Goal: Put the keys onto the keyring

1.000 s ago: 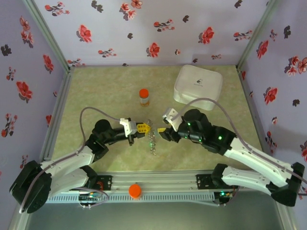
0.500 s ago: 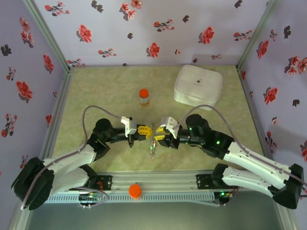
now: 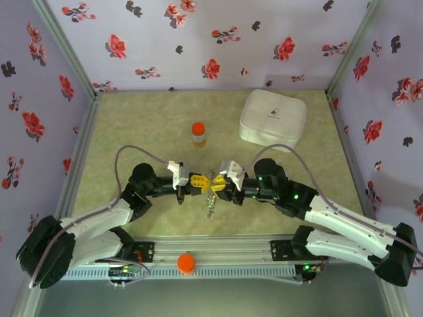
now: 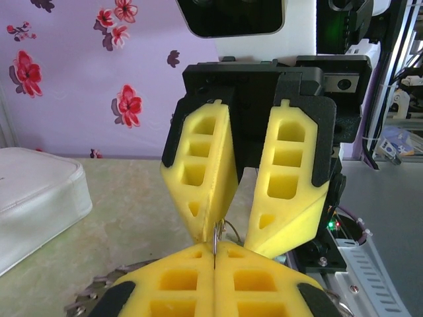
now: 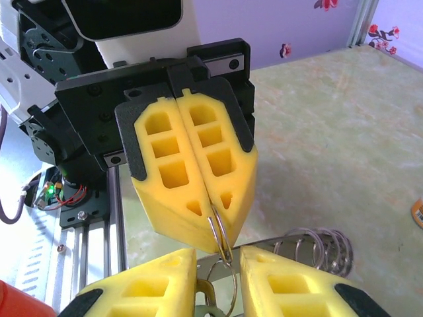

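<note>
Now the two grippers are met tip to tip at mid-table (image 3: pixel 132 132); the left gripper (image 3: pixel 198 181) is seen pressed together, and the ring (image 5: pixel 218 232), a thin wire loop, is pinched at its fingertips; the right gripper (image 3: pixel 219 185) is set opposite with fingers spread, one on each side of the ring, a gap seen between them; whether the ring is touched by them cannot be told; the keys (image 3: pixel 210 206) are seen as a small metal cluster just below the meeting point; the bottle (image 3: pixel 198 134) and box (image 3: pixel 273 119) are stood well apart, farther back.
</note>
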